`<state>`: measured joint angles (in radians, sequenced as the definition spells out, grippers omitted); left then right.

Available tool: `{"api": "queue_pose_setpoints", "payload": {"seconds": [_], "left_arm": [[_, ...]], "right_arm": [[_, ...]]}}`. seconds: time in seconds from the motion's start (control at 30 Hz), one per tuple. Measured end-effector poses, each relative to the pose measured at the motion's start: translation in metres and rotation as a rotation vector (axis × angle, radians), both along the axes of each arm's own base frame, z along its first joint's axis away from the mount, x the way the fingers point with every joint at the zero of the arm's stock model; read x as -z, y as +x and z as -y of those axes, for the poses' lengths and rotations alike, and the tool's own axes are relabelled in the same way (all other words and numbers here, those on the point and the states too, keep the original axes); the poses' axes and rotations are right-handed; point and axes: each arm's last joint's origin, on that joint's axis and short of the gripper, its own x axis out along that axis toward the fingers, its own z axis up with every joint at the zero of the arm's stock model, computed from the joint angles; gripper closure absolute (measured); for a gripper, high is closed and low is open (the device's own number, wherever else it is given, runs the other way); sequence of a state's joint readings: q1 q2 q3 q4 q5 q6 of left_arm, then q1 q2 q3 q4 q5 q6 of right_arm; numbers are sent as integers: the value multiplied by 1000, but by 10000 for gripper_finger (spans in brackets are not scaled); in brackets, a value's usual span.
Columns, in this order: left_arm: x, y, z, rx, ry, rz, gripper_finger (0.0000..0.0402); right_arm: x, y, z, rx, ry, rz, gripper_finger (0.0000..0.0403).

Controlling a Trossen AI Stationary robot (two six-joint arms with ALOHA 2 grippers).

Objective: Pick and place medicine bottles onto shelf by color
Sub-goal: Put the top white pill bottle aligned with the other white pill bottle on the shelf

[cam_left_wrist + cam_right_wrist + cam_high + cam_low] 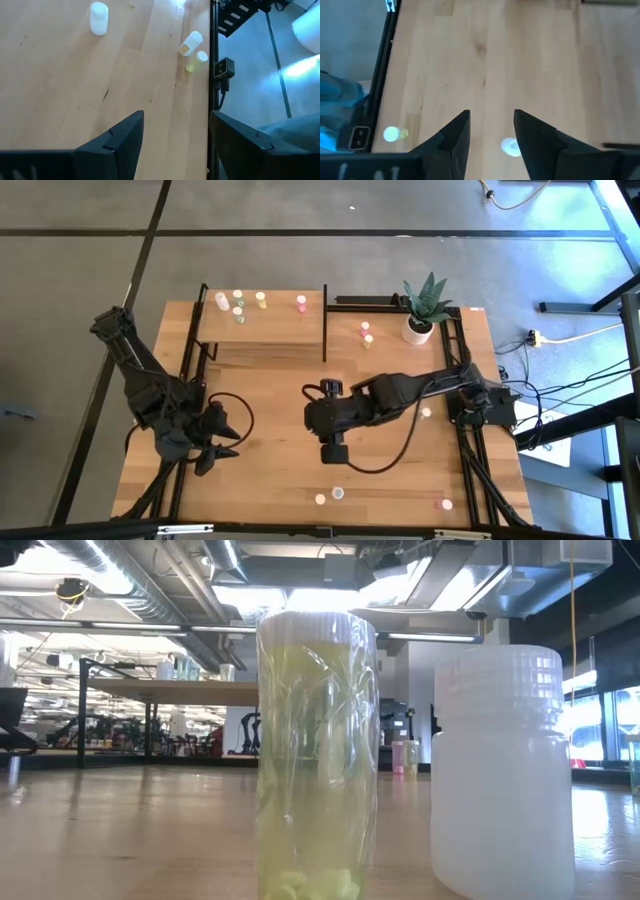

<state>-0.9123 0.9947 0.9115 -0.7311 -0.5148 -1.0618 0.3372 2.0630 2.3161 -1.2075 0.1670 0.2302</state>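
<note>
Several medicine bottles stand on the light-wood shelf (262, 320) at the table's far left, among them a white (222, 300), a yellow (261, 298) and a pink one (301, 302). Near the front edge stand a yellow bottle (316, 755) and a white bottle (503, 770). My right gripper (333, 455) hangs open above the table's middle, slanting down toward another white bottle farther back and well clear of it. My left gripper (228, 438) hovers open over the table's left part, with nothing between its fingers (127, 132).
A potted plant (422, 312) stands at the far right. A pink (365, 328) and a yellow bottle (368, 340) stand to the right of the shelf, and a pink one (446, 503) near the front right corner. Black posts (325, 320) frame the shelf.
</note>
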Motion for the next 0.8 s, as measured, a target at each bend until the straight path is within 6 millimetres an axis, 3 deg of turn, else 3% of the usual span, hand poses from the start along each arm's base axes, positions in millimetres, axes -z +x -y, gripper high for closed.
{"api": "queue_pose_setpoints", "payload": {"seconds": [0.23,0.6,0.8], "left_arm": [[0,-1,1,6,-2,0,182],[0,-1,1,1,-8,-1,182],[0,-1,1,0,-9,-1,182]], "right_arm": [[15,8,-4,-27,42,-55,249],[17,6,-4,-48,43,-94,227],[17,5,-5,-47,75,-108,259]]}}
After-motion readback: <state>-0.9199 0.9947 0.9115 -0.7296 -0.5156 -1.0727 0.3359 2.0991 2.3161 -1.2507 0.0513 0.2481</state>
